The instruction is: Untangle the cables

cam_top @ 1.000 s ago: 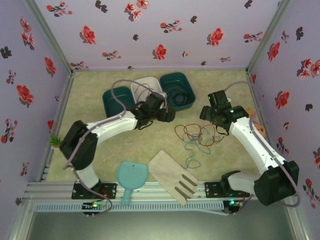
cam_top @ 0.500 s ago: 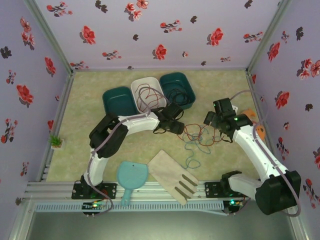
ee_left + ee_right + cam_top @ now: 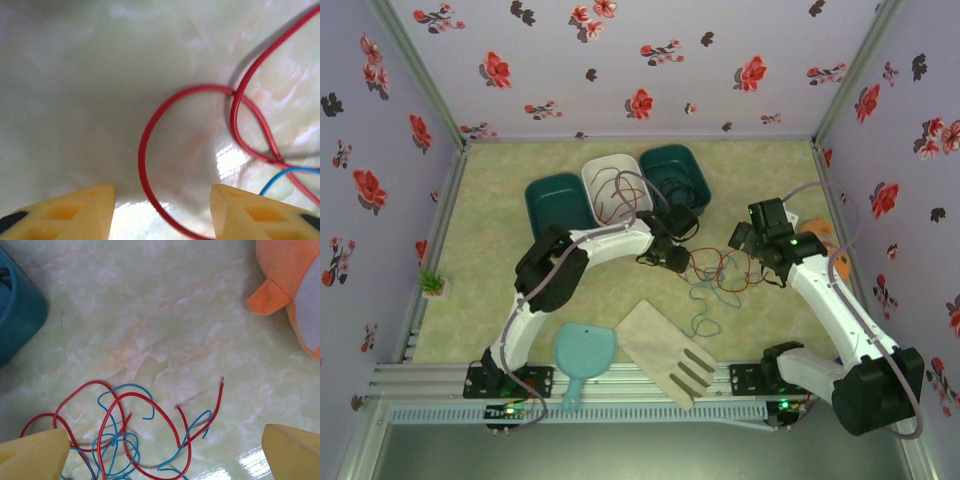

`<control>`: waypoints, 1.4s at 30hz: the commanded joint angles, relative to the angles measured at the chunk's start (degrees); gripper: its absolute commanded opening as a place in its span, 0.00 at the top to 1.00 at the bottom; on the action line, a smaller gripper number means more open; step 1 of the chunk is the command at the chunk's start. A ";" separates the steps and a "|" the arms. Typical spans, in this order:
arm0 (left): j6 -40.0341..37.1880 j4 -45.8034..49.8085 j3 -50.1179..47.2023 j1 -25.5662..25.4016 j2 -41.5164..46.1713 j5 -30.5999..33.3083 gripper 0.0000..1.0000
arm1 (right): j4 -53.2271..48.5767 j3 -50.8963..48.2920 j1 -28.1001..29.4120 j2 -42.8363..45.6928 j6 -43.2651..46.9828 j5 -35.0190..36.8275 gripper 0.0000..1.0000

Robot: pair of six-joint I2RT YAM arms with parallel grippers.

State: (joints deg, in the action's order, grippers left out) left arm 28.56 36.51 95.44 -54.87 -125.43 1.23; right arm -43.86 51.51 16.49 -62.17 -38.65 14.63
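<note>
Left tool (image 3: 161, 202) astride a red cable (image 3: 142, 150) loop; right tool (image 3: 162, 440) spread wide.
The left tool's fingers are partly apart, with the loop flat on the tabletop (image 3: 75, 90) between them, ungripped. The right tool hangs empty above tangled red and blue cable (image 3: 107, 396).

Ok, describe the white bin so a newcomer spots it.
At the back of the table, three bins sit in a row. Take the middle one: the white bin, with a red cable inside, while the left bin and right bin are teal.
</note>
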 commanded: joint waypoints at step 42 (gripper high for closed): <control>-13.31 -13.41 -14.75 -1.97 35.99 9.45 1.00 | 18.02 -12.36 4.71 -7.76 -3.61 -9.58 0.01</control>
State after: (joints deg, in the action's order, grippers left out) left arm 18.37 24.58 81.32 -56.64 -92.84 9.08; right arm -26.68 39.77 20.80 -69.21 -40.75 2.85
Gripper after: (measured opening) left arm 0.058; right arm 0.993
